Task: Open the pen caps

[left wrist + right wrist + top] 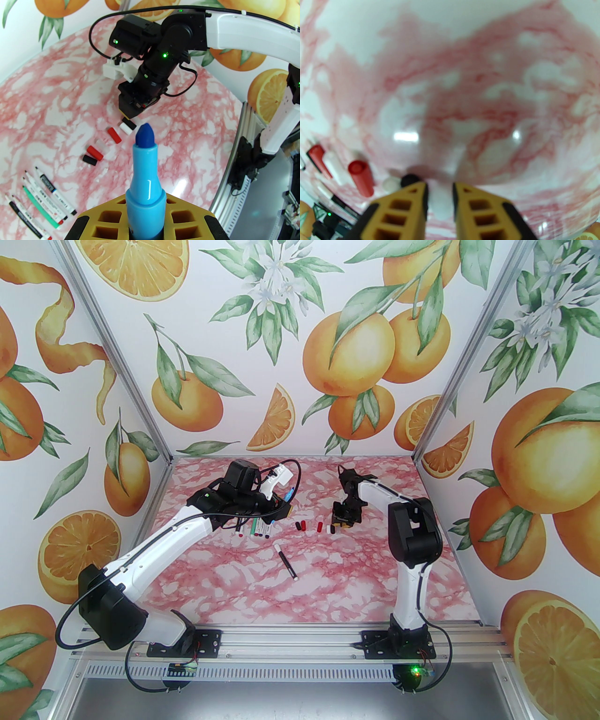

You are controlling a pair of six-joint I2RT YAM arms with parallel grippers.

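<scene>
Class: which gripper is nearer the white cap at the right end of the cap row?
Right. The right gripper sits just beside the white cap; the left gripper, holding a blue pen, is past the row's far end.

The lower barrel of the light-blue plastic marker pen [144,178] is hidden inside the left tool [145,206] and cut off by the bottom edge. The pink marbled table [464,93] is blurred. A blurred white patch between the right tool [440,186] fingers cannot be identified. The small black plastic cap [409,178] is partly hidden. Print on the white pen barrels [61,197] is too small to read.
</scene>
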